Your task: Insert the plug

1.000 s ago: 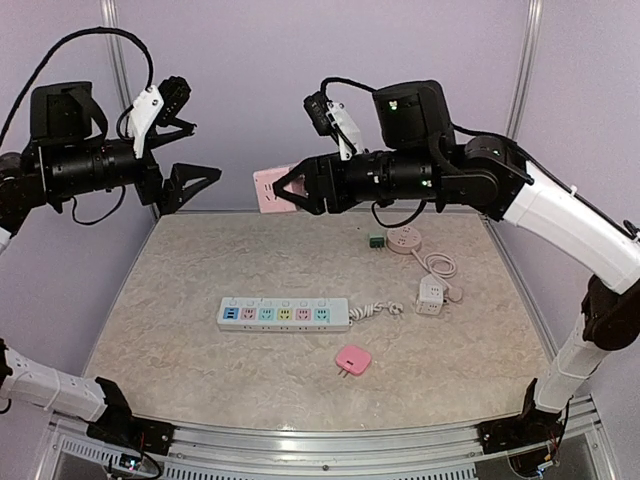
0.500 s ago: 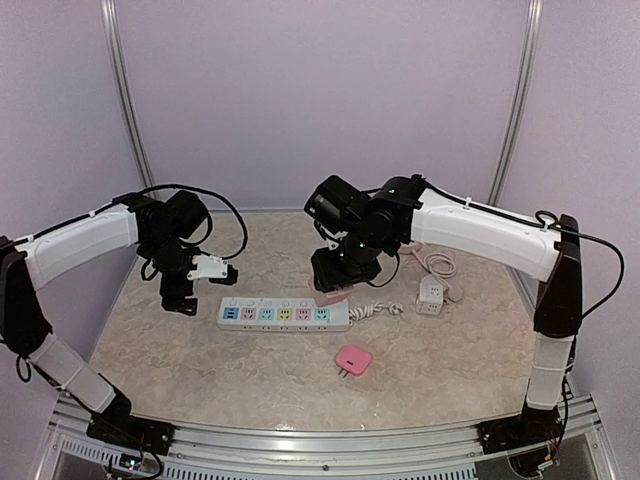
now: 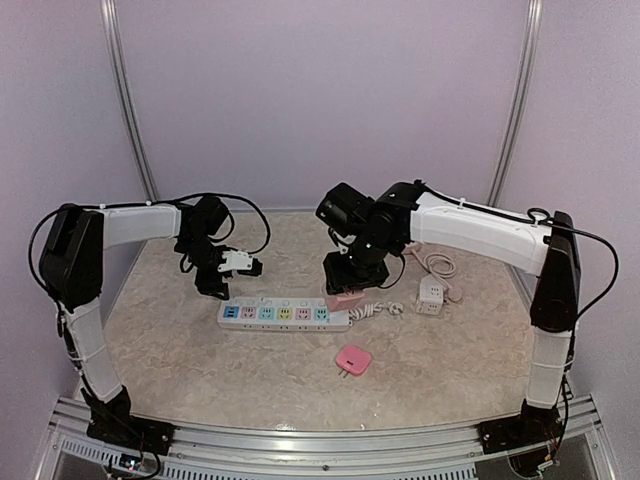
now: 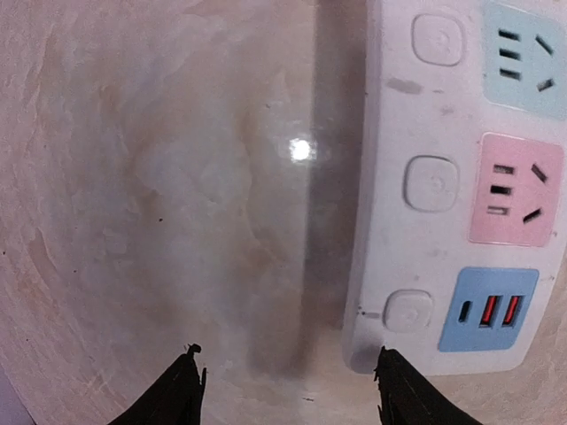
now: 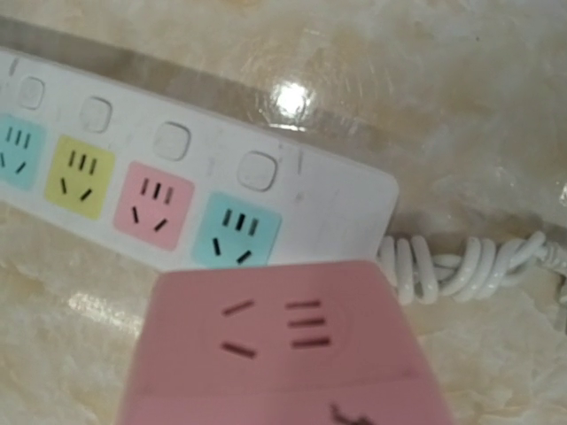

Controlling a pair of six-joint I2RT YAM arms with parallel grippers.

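Observation:
A white power strip [image 3: 285, 315] with coloured sockets lies across the middle of the table. My right gripper [image 3: 345, 285] hangs over its right end, shut on a pink plug block [image 3: 343, 297]. In the right wrist view that pink plug [image 5: 283, 345] fills the bottom of the picture, just in front of the strip's last light-blue socket [image 5: 237, 232]. My left gripper [image 3: 215, 283] points down at the strip's left end, open. In its wrist view the jaws [image 4: 285, 372] stand wide over bare table, and the right fingertip [image 4: 390, 376] is at the corner of the strip [image 4: 438, 186].
A second pink plug [image 3: 352, 359] lies loose on the table in front of the strip. The strip's coiled white cord [image 3: 375, 310] runs off to the right, with a small white adapter [image 3: 430, 297] and its cable beside it. Purple walls close off the back and sides.
Both arms came down from high above the table. In the last half second the left gripper moved toward the strip's left end and narrowed; the right gripper kept the pink plug over the right end.

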